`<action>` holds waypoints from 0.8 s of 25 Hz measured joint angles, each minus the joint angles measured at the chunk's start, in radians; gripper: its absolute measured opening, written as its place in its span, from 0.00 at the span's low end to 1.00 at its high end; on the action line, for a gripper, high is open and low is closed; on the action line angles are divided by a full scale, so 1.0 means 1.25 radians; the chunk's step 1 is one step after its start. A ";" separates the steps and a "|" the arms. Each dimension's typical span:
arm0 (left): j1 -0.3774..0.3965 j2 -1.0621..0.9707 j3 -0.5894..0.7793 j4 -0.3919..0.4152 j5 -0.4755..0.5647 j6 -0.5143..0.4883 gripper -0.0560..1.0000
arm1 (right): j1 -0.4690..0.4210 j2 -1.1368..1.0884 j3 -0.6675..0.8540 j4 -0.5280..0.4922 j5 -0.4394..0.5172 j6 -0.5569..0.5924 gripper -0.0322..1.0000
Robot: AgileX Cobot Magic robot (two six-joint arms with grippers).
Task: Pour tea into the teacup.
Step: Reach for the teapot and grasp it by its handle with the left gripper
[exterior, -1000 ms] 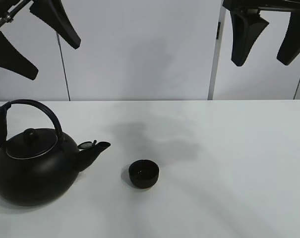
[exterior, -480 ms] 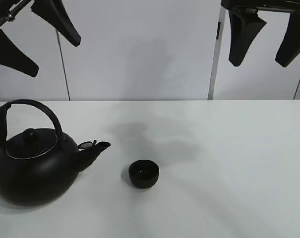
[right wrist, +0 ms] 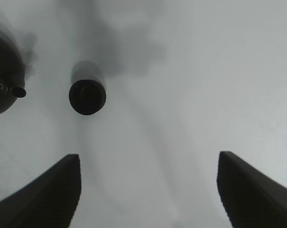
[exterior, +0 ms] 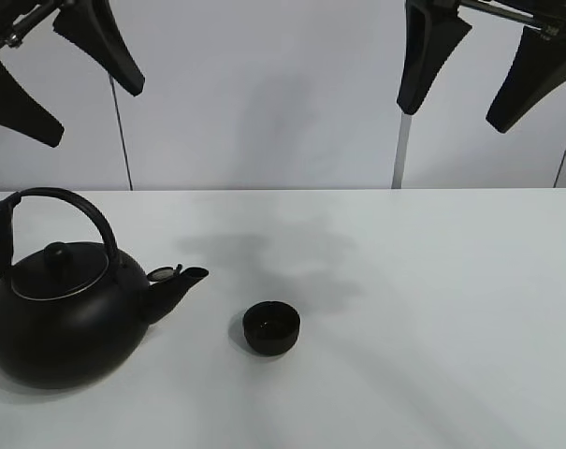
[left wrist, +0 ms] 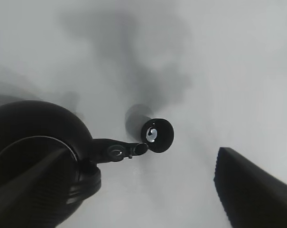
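Left gripper (exterior: 63, 79) hangs high above kettle (exterior: 63, 327), jaws spread wide, empty; probably poised for arched handle (exterior: 49, 194). Right gripper (exterior: 477, 70) equally agape, holds nothing, well clear. Teacup (exterior: 271, 326) upright on table (exterior: 451, 309), near spout (exterior: 178, 281), placed for short pour.

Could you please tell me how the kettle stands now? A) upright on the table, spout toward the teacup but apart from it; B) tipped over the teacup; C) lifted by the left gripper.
A: the kettle rests upright on the table, its spout facing the teacup across a bare gap.
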 joint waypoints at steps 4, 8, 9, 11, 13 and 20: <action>0.000 0.000 0.000 0.029 -0.012 0.000 0.62 | 0.000 0.000 0.000 0.000 0.000 0.000 0.56; 0.000 0.000 0.000 0.030 -0.060 0.009 0.62 | 0.000 0.000 0.000 0.000 0.000 0.000 0.56; 0.000 0.000 0.000 0.030 -0.072 0.021 0.62 | 0.000 0.000 0.000 -0.001 0.000 0.000 0.56; 0.000 0.000 0.000 0.030 -0.092 0.049 0.62 | 0.000 0.000 0.000 -0.002 0.000 0.000 0.56; 0.000 -0.001 0.000 0.030 -0.101 0.084 0.62 | 0.000 0.000 0.000 -0.004 0.000 0.000 0.56; 0.000 -0.062 0.012 0.030 -0.152 0.200 0.62 | 0.000 0.000 0.000 -0.007 -0.003 0.000 0.56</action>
